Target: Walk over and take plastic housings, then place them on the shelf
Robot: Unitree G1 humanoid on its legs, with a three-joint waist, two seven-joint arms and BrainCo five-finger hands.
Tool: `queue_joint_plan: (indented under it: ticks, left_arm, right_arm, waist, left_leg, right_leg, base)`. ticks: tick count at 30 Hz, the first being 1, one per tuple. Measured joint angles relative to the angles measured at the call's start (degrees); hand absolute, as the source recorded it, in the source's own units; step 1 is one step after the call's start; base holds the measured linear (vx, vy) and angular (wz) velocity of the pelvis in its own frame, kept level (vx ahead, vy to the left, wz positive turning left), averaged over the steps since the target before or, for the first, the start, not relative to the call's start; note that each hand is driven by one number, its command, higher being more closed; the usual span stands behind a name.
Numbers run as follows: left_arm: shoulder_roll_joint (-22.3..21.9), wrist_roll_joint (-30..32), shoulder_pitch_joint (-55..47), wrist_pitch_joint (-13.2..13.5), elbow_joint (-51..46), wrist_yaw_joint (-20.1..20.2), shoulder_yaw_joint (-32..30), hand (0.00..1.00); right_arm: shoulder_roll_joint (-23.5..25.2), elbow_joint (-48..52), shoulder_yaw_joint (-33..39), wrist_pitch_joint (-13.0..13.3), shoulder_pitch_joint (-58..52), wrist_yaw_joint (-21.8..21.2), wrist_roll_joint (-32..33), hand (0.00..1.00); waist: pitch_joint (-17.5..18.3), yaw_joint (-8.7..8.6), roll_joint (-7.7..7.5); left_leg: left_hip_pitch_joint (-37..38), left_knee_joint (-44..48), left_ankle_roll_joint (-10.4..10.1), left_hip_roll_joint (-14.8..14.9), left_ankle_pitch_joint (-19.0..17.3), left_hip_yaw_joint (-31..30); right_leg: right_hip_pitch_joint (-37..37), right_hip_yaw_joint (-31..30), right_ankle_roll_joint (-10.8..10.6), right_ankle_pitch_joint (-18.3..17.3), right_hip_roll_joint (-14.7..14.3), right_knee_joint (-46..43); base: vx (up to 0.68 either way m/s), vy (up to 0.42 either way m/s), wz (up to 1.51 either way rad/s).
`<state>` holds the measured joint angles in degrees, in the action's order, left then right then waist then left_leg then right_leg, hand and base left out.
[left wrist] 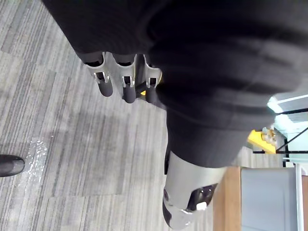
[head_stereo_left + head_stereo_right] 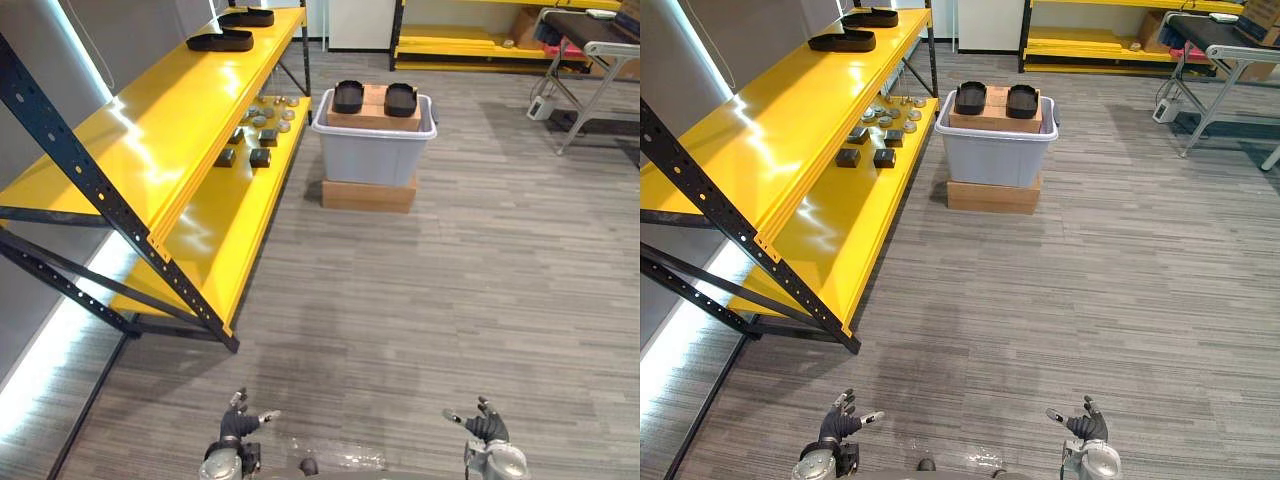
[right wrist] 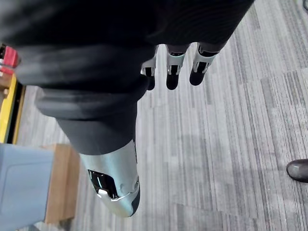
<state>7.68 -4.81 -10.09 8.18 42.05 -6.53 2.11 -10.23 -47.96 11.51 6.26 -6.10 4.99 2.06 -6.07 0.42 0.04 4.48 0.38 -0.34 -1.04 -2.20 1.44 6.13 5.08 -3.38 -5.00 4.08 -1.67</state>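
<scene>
Along the left side of the room runs the yellow shelf (image 2: 150, 140). Its upper board carries two black housings (image 2: 220, 41) at the far end, and its lower board holds a scatter of small parts (image 2: 258, 130). Ahead, across the grey floor (image 2: 420, 300), the grey bin (image 2: 370, 150) stands on a flat cardboard box (image 2: 368, 195). A brown carton (image 2: 373, 112) fills the bin, and on its top sit the two plastic housings to fetch, the left housing (image 2: 348, 96) near the carton's left edge and the right housing (image 2: 400, 99) near its right edge, apart from each other. Both are well apart from the robot, so the step in hand is the walk. It likely goes best straight at the bin's near wall, clear of the shelf's dark post (image 2: 100, 195), ending square to the bin so each hand meets one housing. The left hand (image 2: 238, 425) and right hand (image 2: 485, 427) hang low, fingers loosely spread and holding nothing, and need not close before the rim is within reach.
</scene>
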Motion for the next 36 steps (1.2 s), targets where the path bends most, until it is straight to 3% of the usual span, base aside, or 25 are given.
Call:
queue_joint_plan:
  ticks: [6, 16, 19, 23, 25, 27, 28, 29, 30, 31, 32, 34, 36]
  left_arm:
    - [0.57, 0.94, -0.57, 0.0, -0.03, 0.25, -0.74, 0.0]
    - [0.55, -0.01, -1.2, -0.01, -0.03, -0.02, -5.18, 0.0]
    - [0.48, -1.14, -1.32, -0.02, -0.04, -0.07, -5.98, 0.0]
    - [0.49, -1.42, -1.16, 0.04, -2.34, -0.44, -7.46, 0.0]
    - [0.46, -1.51, -1.12, 0.04, -3.03, -1.22, -7.51, 0.0]
    - [0.38, -1.81, -0.97, 0.16, -3.54, -1.25, -7.75, 0.0]
    - [0.39, -1.84, -1.01, 0.4, -3.59, -1.29, -8.07, 0.0]
    - [0.52, -1.86, -1.0, 0.59, -3.64, -1.31, -8.2, 0.0]
    - [0.69, -1.87, -1.08, 0.63, -3.76, -1.33, -8.27, 0.0]
    - [1.31, -1.96, -1.1, 0.68, -3.79, -1.44, -8.32, 0.0]
    - [1.54, -2.02, -1.06, 0.68, -3.78, -1.48, -8.32, 0.0]
    - [2.06, -2.41, -1.05, 0.73, -3.77, -2.02, -8.51, 0.0]
    - [2.04, -2.91, -0.28, 0.84, -3.66, -2.44, -8.63, 0.0]
  right_arm:
    - [-1.53, -0.01, -0.33, -0.01, -0.01, -0.32, 0.1, 0.0]
    - [-1.49, -0.25, 2.42, -0.14, 0.05, -0.2, 3.8, 0.0]
    - [-1.35, -1.04, 3.56, -0.17, 1.63, -0.13, 4.82, 0.0]
    - [-1.37, -1.17, 3.9, -0.17, 3.7, 0.05, 5.73, 0.0]
    - [-1.4, -1.23, 3.92, -0.17, 4.34, 0.15, 5.92, 0.0]
    - [-1.37, -1.52, 3.97, -0.23, 4.77, 0.29, 6.33, 0.0]
    - [-1.27, -2.56, 3.96, -0.44, 5.45, 0.29, 6.33, 0.0]
    - [-1.14, -2.74, 3.95, -0.66, 5.39, 0.29, 6.36, 0.0]
    - [-1.01, -2.73, 3.86, -0.68, 5.23, 0.28, 6.36, 0.0]
    - [-0.81, -2.74, 3.72, -1.08, 4.67, 0.27, 6.44, 0.0]
    - [-0.86, -2.76, 3.64, -1.17, 4.55, 0.29, 6.48, 0.0]
    - [-1.32, -2.73, 2.53, -1.23, 4.81, 0.24, 6.84, 0.0]
    - [-2.2, -2.23, 1.47, -1.12, 6.46, 0.26, 6.93, 0.0]
  waist:
    - [-0.08, -1.21, 0.13]
    - [-0.33, -1.32, 0.54]
    - [-0.54, -1.12, 0.42]
    - [-1.81, -1.03, 0.98]
    - [-1.81, -0.96, 1.48]
    - [-2.16, -0.27, 1.99]
    - [-2.63, 0.01, 1.87]
    - [-3.45, 0.14, 1.6]
    - [-4.06, 0.07, 1.22]
    - [-4.9, -0.02, 0.36]
    - [-5.15, -0.08, 0.54]
    - [-5.82, -0.12, 0.88]
    - [-7.03, -1.15, 2.3]
  left_leg:
    - [-0.09, 0.0, 0.01, 0.0, -0.01, -0.34]
    - [-1.11, 0.54, 0.03, 0.3, -0.91, 0.56]
    - [-3.16, 4.43, 0.33, 0.83, -3.54, 2.18]
    - [-6.49, 13.09, 0.82, 2.17, -9.92, 4.47]
    - [-8.24, 16.6, 1.35, 2.71, -12.8, 5.59]
    - [-9.08, 19.04, 1.94, 3.08, -15.32, 7.14]
    - [-8.34, 19.93, 2.77, 2.82, -16.91, 8.1]
    - [-7.11, 20.21, 3.08, 2.35, -17.74, 8.17]
    - [-5.99, 20.15, 3.52, 1.88, -18.15, 8.0]
    - [-3.12, 19.57, 4.18, 0.88, -19.59, 7.39]
    - [-2.22, 19.43, 4.16, 0.87, -20.05, 7.06]
    - [1.38, 16.7, 4.03, 1.47, -20.21, 6.34]
    - [5.04, 13.08, 1.85, 4.38, -20.43, 5.55]
  right_leg:
    - [-0.04, 0.97, -0.11, -0.11, 0.07, -0.13]
    - [-1.31, 0.54, 0.0, -0.5, -0.13, -0.15]
    - [-2.19, -1.12, -0.04, -0.55, -0.47, -0.21]
    - [-2.75, -3.6, -0.65, -1.48, -1.2, -0.51]
    - [-4.67, -4.74, -1.45, -3.33, -1.33, -3.33]
    - [-8.63, -5.18, -3.92, -6.39, -1.12, -11.24]
    - [-13.36, -4.27, -6.02, -8.89, -0.12, -22.31]
    - [-16.5, -3.2, -6.3, -9.1, 0.8, -30.75]
    - [-18.55, -2.41, -6.19, -8.79, 1.84, -36.57]
    - [-22.32, 0.64, -5.03, -10.66, 4.19, -45.41]
    - [-23.22, 2.14, -4.17, -11.51, 4.62, -46.19]
    - [-26.09, 6.45, -2.2, -12.73, 4.61, -43.62]
    - [-31.36, 9.3, -0.57, -10.46, 0.69, -32.89]
  base:
    - [-0.05, -0.015, 0.03]
    - [-0.01, -0.009, -0.04]
    - [0.07, 0.008, -0.31]
    - [0.11, 0.039, -0.34]
    - [0.13, 0.078, -0.4]
    - [0.17, 0.112, -0.47]
    - [0.17, 0.129, -0.3]
    - [0.19, 0.133, -0.14]
    - [0.27, 0.126, 0.15]
    - [0.29, 0.115, 0.22]
    - [0.4, 0.119, 0.22]
    - [0.41, 0.043, 0.16]
    - [0.45, -0.02, 0.28]
